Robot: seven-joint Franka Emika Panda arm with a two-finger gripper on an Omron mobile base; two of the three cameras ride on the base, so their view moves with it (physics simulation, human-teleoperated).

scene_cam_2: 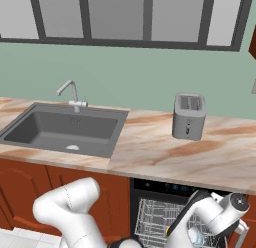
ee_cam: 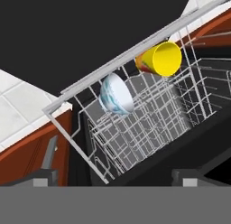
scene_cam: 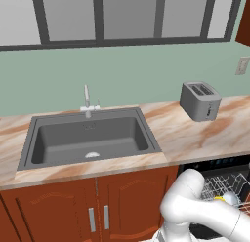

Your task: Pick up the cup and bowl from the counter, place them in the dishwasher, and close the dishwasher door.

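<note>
in the hand view the yellow cup (ee_cam: 160,58) lies on its side at the upper right of the white wire rack (ee_cam: 149,123), and the pale bowl (ee_cam: 116,94) leans tilted just left of it near the frame's centre; both sit inside the open dishwasher (ee_cam: 189,142), close together. the hand (ee_cam: 116,175) at the bottom edge is spread wide and released, grasping nothing, its fingertips (ee_cam: 45,175) apart from both things. in the left base view the grey toaster (scene_cam: 199,100) stands on the tabletop (scene_cam: 195,133) at the right, well apart from the sink (scene_cam: 88,138) with its tap (scene_cam: 87,100), and the white arm (scene_cam: 205,211) covers part of the rack in the lower right.
</note>
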